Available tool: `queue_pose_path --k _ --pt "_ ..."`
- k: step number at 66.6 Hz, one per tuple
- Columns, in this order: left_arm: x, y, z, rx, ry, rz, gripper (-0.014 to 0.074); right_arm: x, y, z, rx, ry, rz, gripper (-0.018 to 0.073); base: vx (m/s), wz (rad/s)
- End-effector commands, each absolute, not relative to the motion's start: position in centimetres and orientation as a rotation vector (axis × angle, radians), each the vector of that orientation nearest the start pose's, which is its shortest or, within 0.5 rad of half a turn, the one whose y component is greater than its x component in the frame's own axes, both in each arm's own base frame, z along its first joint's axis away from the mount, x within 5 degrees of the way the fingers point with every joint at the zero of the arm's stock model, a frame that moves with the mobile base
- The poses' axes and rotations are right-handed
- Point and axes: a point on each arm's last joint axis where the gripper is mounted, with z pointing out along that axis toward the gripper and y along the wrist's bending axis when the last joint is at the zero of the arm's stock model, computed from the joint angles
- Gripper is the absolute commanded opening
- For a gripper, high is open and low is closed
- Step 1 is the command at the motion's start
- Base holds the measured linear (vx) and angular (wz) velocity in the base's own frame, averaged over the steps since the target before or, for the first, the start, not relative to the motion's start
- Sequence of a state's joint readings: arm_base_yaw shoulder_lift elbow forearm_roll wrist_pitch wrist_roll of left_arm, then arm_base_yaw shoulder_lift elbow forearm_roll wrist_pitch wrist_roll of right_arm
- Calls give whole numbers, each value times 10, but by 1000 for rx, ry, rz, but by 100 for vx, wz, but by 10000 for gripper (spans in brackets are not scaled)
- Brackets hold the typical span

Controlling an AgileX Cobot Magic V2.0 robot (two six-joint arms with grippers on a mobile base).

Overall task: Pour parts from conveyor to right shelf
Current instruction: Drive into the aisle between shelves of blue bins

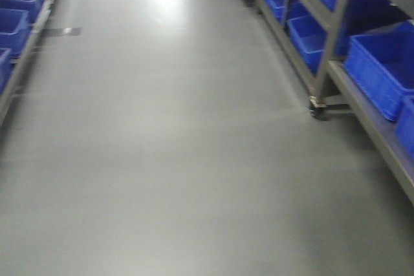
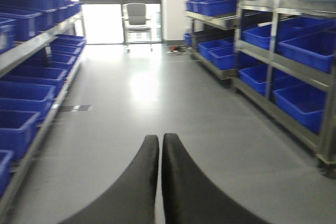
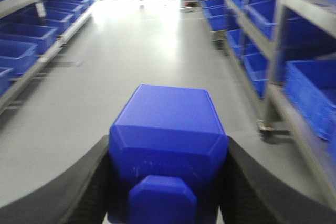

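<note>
I am holding the blue block (image 3: pixel 165 114) in my right pincer (image 3: pixel 168 150), gripped between both fingers with its stud facing the camera. My left pincer (image 2: pixel 159 142) is sitting clenched on nothing. The right shelf (image 1: pixel 333 37) with its blue bins (image 1: pixel 381 69) is standing alongside on the grey floor (image 1: pixel 162 127).

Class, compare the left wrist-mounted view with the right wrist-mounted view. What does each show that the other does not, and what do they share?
Only the left wrist view shows the left gripper, its black fingers shut together with nothing between them. Only the right wrist view shows the right gripper, clamped on a blue block with a stud on its near face. Both look down the same aisle of grey floor, with the right shelf and its blue bins on one side and another rack of bins opposite.
</note>
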State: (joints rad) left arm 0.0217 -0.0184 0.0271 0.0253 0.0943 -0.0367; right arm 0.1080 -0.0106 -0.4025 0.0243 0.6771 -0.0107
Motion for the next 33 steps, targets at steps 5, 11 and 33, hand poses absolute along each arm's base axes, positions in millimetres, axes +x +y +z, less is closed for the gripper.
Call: queue_pose_path --k 5,11,33 --pt "55 1 210 -29 1489 -9 -6 17 3 296 -94 1663 93 -5 -1 59" --pt "55 1 210 -29 1489 -9 -6 17 3 296 -94 1663 93 -5 0 41" --pt "55 1 210 -29 1489 -9 -6 17 3 296 -94 1662 93 -5 4 8"
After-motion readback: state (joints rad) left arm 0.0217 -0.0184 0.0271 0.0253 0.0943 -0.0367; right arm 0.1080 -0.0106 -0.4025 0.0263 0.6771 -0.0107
